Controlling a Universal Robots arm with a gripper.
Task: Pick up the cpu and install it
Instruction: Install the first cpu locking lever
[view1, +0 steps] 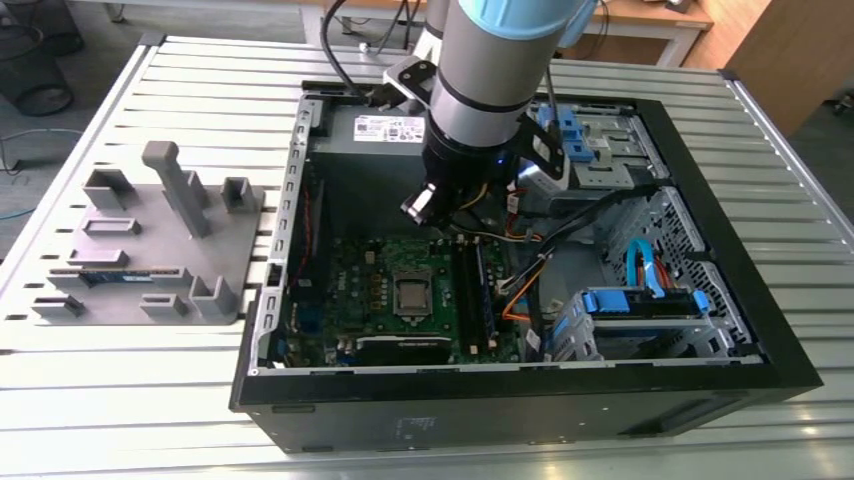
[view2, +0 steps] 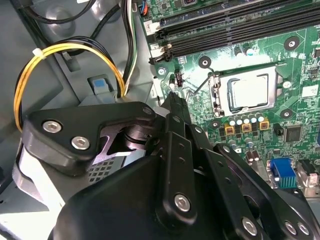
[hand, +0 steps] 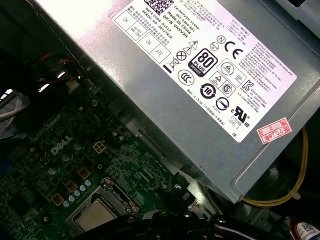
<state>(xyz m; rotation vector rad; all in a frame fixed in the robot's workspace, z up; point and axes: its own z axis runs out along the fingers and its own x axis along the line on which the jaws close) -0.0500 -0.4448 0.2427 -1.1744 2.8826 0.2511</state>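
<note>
One arm (view1: 487, 90) upright inside case, fingers (view2: 175, 107) pressed together, above board beside cpu (view2: 248, 93).

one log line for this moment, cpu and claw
cpu: seated in motherboard socket | claw: above board beside socket, holding nothing | power supply: next to board

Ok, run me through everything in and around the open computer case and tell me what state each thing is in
Black computer case: lying flat, side panel off.
Square silver-topped cpu: seated in the green motherboard's socket.
Socket's thin wire lever: raised, unlatched.
Robot's black hand: above the board beside the socket, holding nothing visible.
Grey metal power supply box: mounted inside the case.
Grey plastic parts tray: on the slatted table beside the case.
</note>
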